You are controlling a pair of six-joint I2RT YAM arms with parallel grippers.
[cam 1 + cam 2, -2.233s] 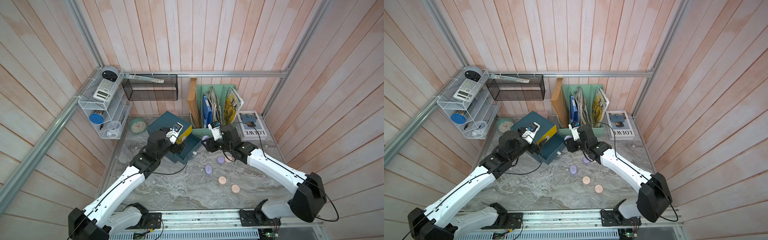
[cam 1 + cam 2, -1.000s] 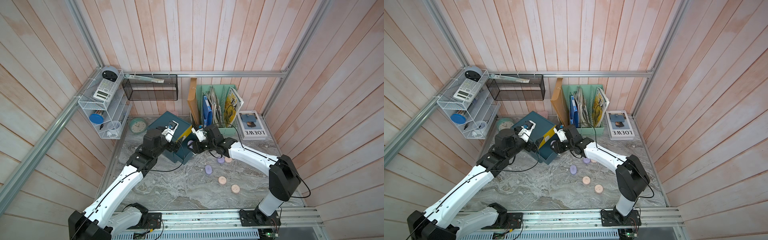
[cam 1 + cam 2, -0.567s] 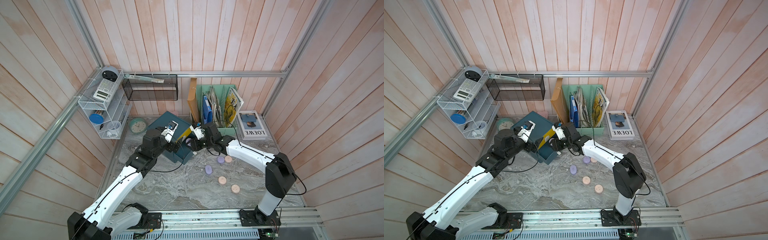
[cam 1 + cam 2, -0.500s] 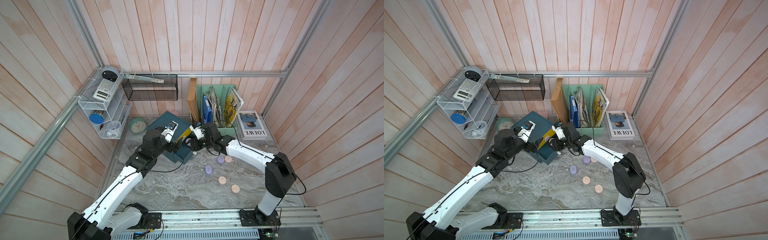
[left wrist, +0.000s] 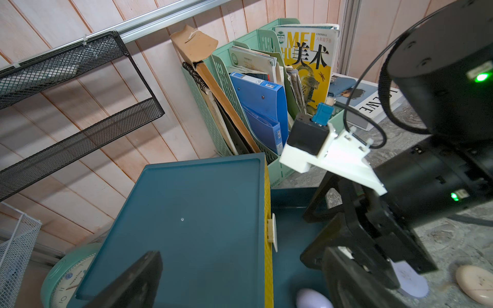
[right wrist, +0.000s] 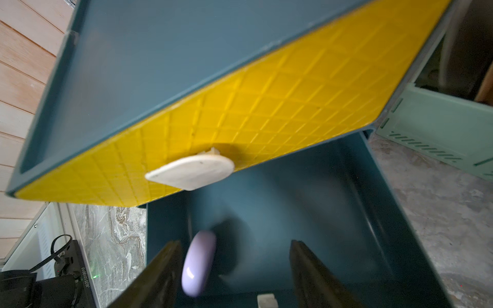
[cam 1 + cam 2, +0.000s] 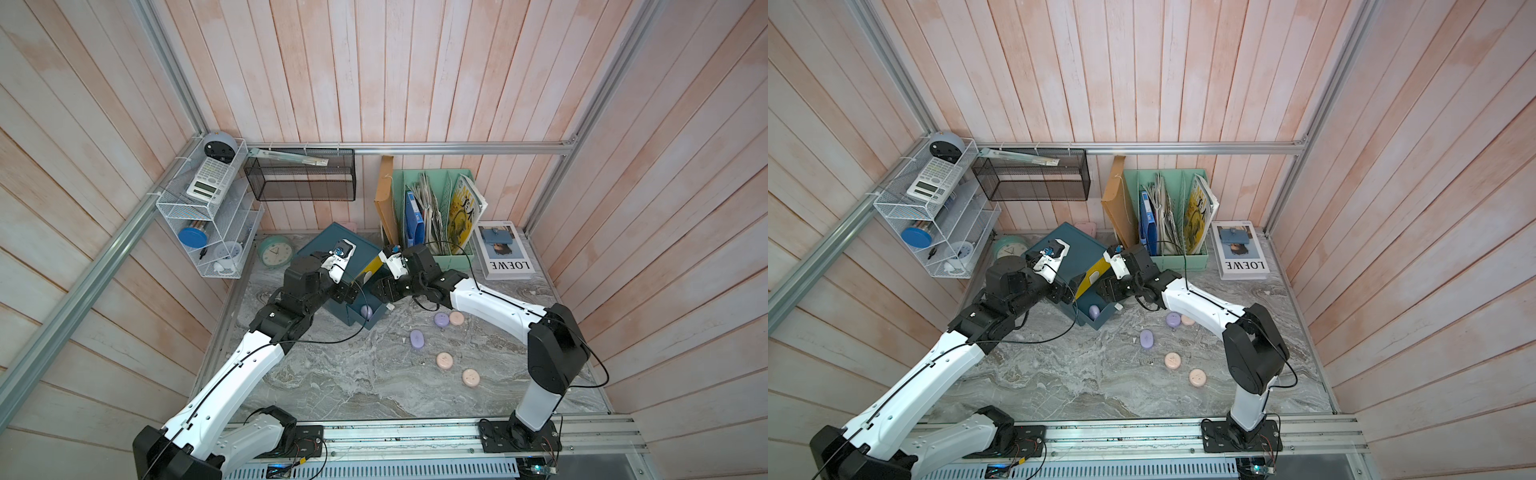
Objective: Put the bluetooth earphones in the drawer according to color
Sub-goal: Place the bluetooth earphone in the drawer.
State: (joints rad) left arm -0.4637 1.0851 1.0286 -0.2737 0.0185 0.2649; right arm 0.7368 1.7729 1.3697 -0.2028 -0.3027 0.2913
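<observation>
In both top views, the right gripper (image 7: 380,291) hangs over the open teal tray (image 7: 360,321) of the drawer (image 7: 328,253). The left gripper (image 7: 348,292) is just beside it. 2 loose lilac cases (image 7: 417,338) and 3 pink cases (image 7: 444,360) lie on the table (image 7: 332,374), well apart from both jaws.

Left wrist view: jaws spread, holding nothing, with 1 finger (image 5: 133,280) above the drawer's top.

Right wrist view: jaws spread. 1 lilac case (image 6: 198,266), blurred, is between them inside the tray, close to 1 finger (image 6: 160,274) and not pinched.
</observation>
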